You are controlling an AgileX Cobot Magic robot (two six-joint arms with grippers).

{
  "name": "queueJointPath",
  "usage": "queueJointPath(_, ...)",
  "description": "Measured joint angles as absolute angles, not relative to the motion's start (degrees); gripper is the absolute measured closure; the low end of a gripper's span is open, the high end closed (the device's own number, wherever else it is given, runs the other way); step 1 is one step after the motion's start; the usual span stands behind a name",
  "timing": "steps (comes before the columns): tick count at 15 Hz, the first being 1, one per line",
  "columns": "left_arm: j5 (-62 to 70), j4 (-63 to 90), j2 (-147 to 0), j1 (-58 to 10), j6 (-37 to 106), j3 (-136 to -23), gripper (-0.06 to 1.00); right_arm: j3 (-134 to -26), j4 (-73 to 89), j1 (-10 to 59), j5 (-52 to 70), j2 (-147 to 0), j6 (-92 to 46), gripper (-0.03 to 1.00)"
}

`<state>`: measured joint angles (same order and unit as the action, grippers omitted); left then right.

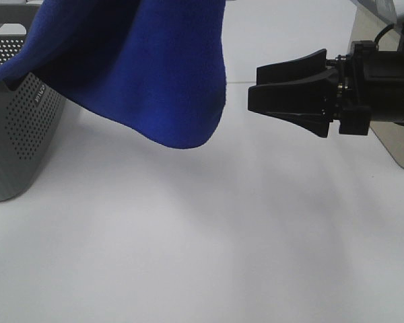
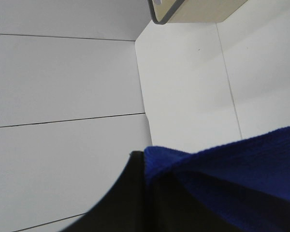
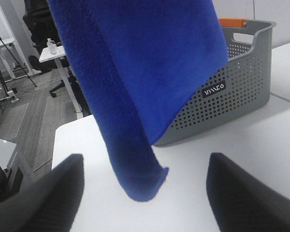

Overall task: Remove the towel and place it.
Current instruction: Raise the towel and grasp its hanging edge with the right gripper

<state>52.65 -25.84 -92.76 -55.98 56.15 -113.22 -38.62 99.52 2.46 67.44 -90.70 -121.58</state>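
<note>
basket (image 1: 13, 134) left, towel (image 1: 141, 74) middle, end effector (image 1: 254, 86) right

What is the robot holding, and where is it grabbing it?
The left gripper pinches the blue towel by a bunched upper fold; the right gripper is open, holding nothing.

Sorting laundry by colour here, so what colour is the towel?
The towel is plain royal blue, clearest in the right wrist view.

Ahead of the right gripper (image 1: 254, 86), between its spread jaws: hanging towel (image 1: 155, 74), apart from the fingertips, clear air between. Beyond the towel: grey basket (image 1: 17, 134), closing off travel further ahead. Below: bare white table (image 1: 222, 242). Free passage under the towel's lowest fold, above the tabletop.
</note>
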Motion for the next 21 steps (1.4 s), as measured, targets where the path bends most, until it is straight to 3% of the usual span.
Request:
queueJointPath(6,47.90,-22.29,-92.99,-55.98,57.12,-113.22,0.94,-43.60,99.58,2.75,68.93,-96.72,-123.01,0.27)
queueJointPath(11,47.10,-24.18,-94.88,-55.98,58.50,-113.22,0.94,-45.38,99.41,10.49,69.16,-97.75,-122.78,0.27)
queueJointPath(15,50.19,-30.42,-95.05,-55.98,58.50,-113.22,0.94,-45.38,99.35,10.49,69.21,-97.75,-121.18,0.29)
queueJointPath(16,50.94,-31.00,-95.05,-55.98,58.21,-113.22,0.94,-45.38,98.84,10.49,69.21,-97.75,-120.84,0.33)
queueJointPath(17,51.17,-31.46,-95.05,-55.98,56.26,-113.22,0.94,-45.38,97.40,10.49,69.21,-97.75,-119.58,0.48)
queueJointPath(18,51.17,-32.09,-95.05,-55.98,55.52,-113.22,0.94,-45.38,96.49,10.49,69.04,-97.75,-118.83,0.55)
queueJointPath(21,51.17,-33.23,-95.05,-55.98,54.14,-113.22,0.94,-45.38,92.93,10.49,64.52,-97.75,-116.60,0.67)
